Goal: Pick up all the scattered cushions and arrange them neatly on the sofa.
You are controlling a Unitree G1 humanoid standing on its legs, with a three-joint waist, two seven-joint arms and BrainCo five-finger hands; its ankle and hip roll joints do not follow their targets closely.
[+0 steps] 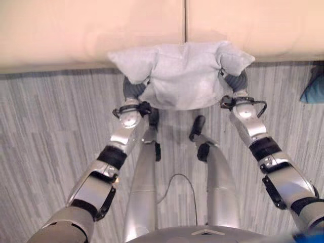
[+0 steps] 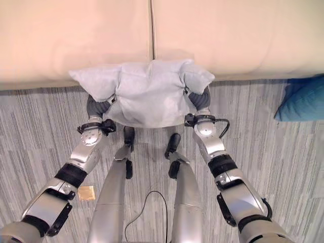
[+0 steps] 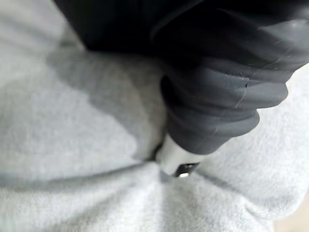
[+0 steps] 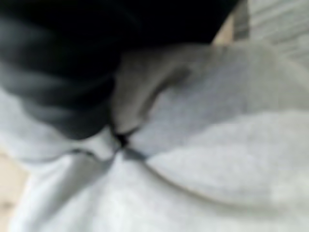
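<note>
Cushion: a pale grey, soft fabric cushion (image 1: 181, 76) is held up between both hands, at the front edge of the sofa seat; its far corners overlap the seat, its near edge hangs over the floor.
Left hand: the left hand (image 1: 133, 87) is pressed into the cushion's left side, where the fabric bulges over it; in its wrist view the dark ribbed cover (image 3: 212, 92) is sunk in grey cloth and the fingers are buried, so it cannot be told whether they are curled or straight.
Right hand: the right hand (image 1: 236, 81) is set into the cushion's right side in the same way; its fingers are hidden in the fabric and their state cannot be told.
Sofa: a cream upholstered sofa (image 1: 91, 30) spans the far side, with a seam (image 1: 185, 20) between two seat cushions.
Floor: a grey, streaked wood-look floor (image 1: 45, 131) lies below the sofa.
Second cushion: a teal cushion (image 2: 301, 98) rests on the floor to the right, against the sofa front.
Small item: a small tan square (image 2: 86, 193) lies on the floor beside the left arm.
</note>
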